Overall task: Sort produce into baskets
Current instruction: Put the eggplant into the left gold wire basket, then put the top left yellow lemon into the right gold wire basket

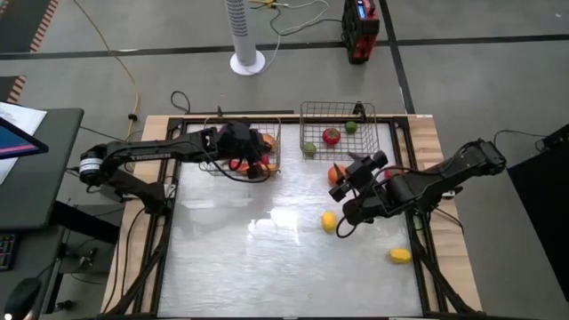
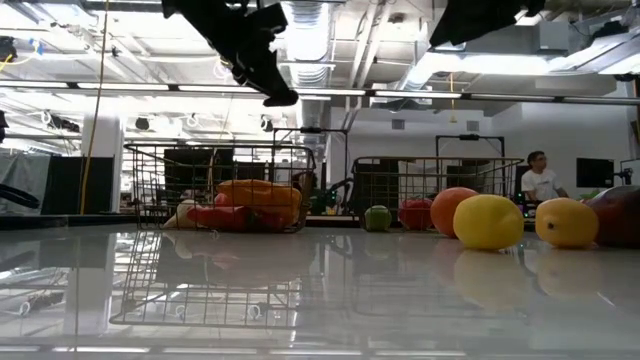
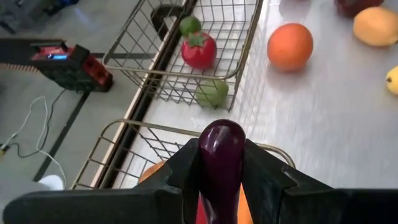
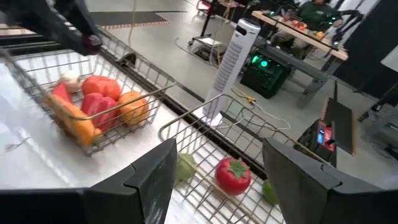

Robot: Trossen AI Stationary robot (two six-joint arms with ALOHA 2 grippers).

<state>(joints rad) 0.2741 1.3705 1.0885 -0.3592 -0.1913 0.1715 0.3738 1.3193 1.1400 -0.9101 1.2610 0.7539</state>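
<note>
Fingers of the left gripper [image 3: 221, 180] are clamped on a dark purple eggplant [image 3: 220, 149], which stands between them with its long axis running along the fingers and its rounded end pointing forward, out past the tips. In the high view this gripper [image 1: 252, 158] hangs over the left basket [image 1: 213, 169], which already holds red, orange and pale pieces. The step in hand looks like the drop: the eggplant is carried over the basket but not yet let go. Next, the gripper would need to lower a little inside the wire rim and spread its fingers so the eggplant falls among the others, not on the edge.

The right gripper [image 1: 363, 172] hovers with fingers spread and nothing between them, near the right basket [image 1: 307, 111], which holds a tomato [image 1: 332, 136] and two green pieces. An orange [image 1: 337, 174] lies beside it; two yellow fruits [image 1: 330, 221] wait on the tabletop [image 1: 267, 258].
</note>
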